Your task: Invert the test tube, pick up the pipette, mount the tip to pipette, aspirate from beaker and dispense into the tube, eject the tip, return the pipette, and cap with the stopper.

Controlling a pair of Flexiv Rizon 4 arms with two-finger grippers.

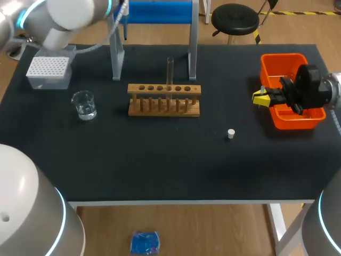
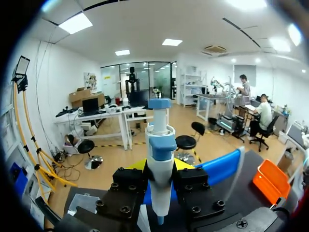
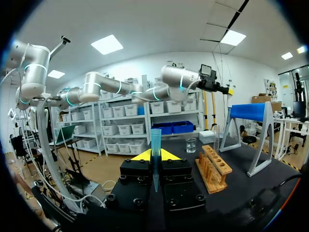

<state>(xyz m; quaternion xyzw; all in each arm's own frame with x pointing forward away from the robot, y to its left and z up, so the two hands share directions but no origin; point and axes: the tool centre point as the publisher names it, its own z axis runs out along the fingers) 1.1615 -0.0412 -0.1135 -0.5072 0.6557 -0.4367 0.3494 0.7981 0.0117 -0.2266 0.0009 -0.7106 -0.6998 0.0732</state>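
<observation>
In the left wrist view my left gripper is shut on the white and blue pipette, which stands upright between its fingers. My left arm comes in at the back left, above the tip box. My right gripper is shut on a blue pipette tip and sits by the orange bin at the right, shown also as the right gripper. A glass test tube stands upright in the wooden rack. The beaker holds clear liquid. A white stopper lies on the mat.
The blue pipette stand rises behind the rack at the back middle. The dark mat covers the table to its front edge. In the right wrist view the rack and beaker lie ahead of the gripper.
</observation>
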